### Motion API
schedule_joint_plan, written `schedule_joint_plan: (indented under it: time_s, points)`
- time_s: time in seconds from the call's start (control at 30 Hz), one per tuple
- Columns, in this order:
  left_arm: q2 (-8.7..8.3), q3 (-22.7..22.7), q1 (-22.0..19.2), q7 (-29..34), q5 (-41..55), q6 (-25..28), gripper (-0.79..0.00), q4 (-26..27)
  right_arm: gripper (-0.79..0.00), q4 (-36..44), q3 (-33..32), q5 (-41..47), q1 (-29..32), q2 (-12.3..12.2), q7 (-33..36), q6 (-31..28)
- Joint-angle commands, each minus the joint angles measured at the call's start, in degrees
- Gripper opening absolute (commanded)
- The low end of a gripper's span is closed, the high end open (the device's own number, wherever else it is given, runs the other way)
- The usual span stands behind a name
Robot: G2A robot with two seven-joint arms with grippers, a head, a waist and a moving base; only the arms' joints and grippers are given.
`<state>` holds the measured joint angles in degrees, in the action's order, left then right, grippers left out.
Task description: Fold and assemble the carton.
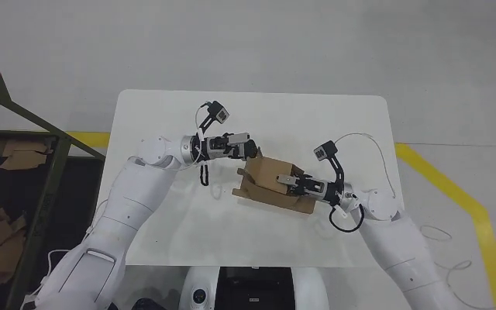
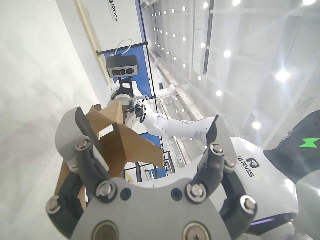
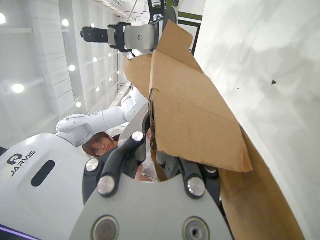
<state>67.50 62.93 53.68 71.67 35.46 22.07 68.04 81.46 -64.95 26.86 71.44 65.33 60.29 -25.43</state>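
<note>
Top view: R gripper [image 1: 285, 180] is pinching carton [image 1: 263, 169] wall, L gripper [image 1: 254, 149] is hovering wide-open & empty, so it should be folding slow.

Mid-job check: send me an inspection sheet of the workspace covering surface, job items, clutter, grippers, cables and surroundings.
Surface: white rectangular table, with the carton held up above its middle.
Job's things: brown cardboard carton, partly folded, flaps standing loose.
Clutter: one small dark speck on the table.
Grippers: left gripper open, one finger against a carton flap; right gripper shut on a carton panel.
Cables: thin white cable arcs over the table from the right wrist's camera; black cable loops at the left wrist.
Surroundings: yellow floor tape; dark rack holding cardboard scraps beside the table.
</note>
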Motion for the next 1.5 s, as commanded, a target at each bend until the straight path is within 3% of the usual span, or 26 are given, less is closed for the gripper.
schedule_joint_plan:
  time_s: [0.0, 0.4, 0.77, 1.47]
  points:
    - [0.06, -0.2, -0.1, -0.1, -0.3, 0.0, 0.000, 0.1, -0.785, 0.2, 0.3, -0.1, 0.1, 0.0, 0.0, 0.1]
    - [0.63, -2.2, -1.0, 0.3, -0.8, 0.2, 0.000, 0.7, -0.785, -0.5, 2.3, 0.5, -0.6, 0.4, 0.0, -0.1]
    - [0.34, -1.0, -0.8, -1.3, -2.7, 1.2, 0.000, 0.4, -0.785, -1.5, -0.4, 2.2, -0.7, 0.1, -1.4, -1.4]
    - [0.18, -1.4, 1.1, 1.1, -1.3, -0.6, 0.000, 3.0, -0.785, -3.8, -1.6, -2.2, -1.3, 0.4, -11.2, -3.2]
